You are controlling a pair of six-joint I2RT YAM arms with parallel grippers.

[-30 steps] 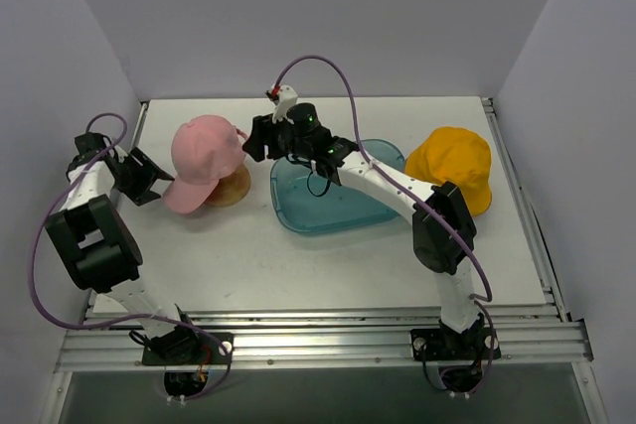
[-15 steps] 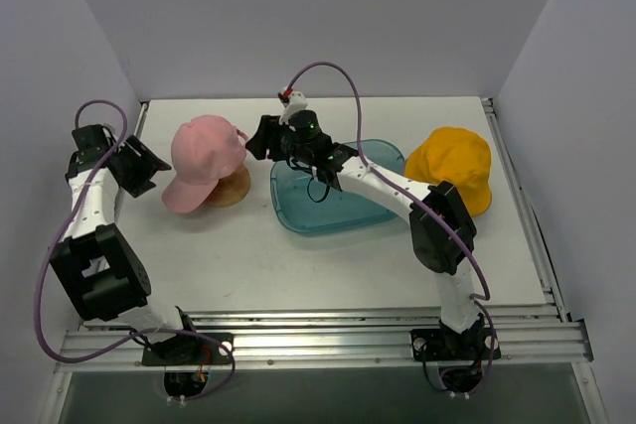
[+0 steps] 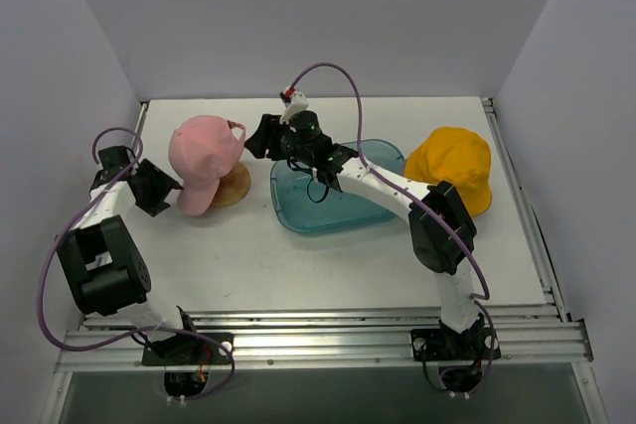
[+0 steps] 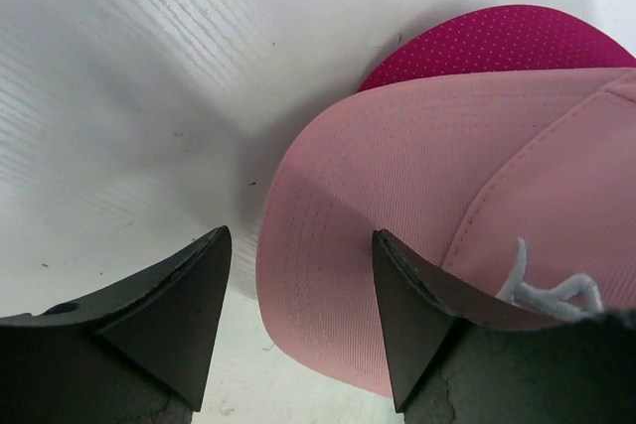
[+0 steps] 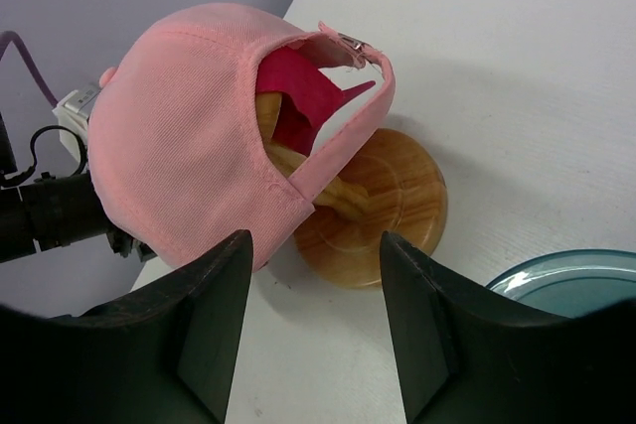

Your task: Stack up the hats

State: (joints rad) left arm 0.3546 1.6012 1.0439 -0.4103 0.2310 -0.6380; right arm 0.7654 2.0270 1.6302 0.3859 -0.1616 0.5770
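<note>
A pale pink hat [image 3: 204, 158] sits on the wooden stand [image 3: 234, 189] at the back left, over a magenta hat [image 5: 303, 96] that shows under it in both wrist views [image 4: 497, 42]. A yellow-orange hat [image 3: 455, 168] lies at the right. No grey hat is in view. My left gripper [image 3: 164, 189] is open, and the pink brim [image 4: 358, 206] lies in line with its gap [image 4: 300, 235]. My right gripper [image 3: 256, 138] is open and empty [image 5: 315, 240], just right of the pink hat's back strap [image 5: 353, 116].
A translucent teal tray [image 3: 333, 211] lies mid-table under the right arm, and its rim shows in the right wrist view [image 5: 576, 280]. The stand's disc base [image 5: 383, 206] pokes out to the right of the hats. Walls close in the left, back and right sides.
My left gripper has swung from the far left wall in toward the pink hat's brim. The pink hat has turned slightly on the stand, its brim swinging right. The right gripper has barely moved.
</note>
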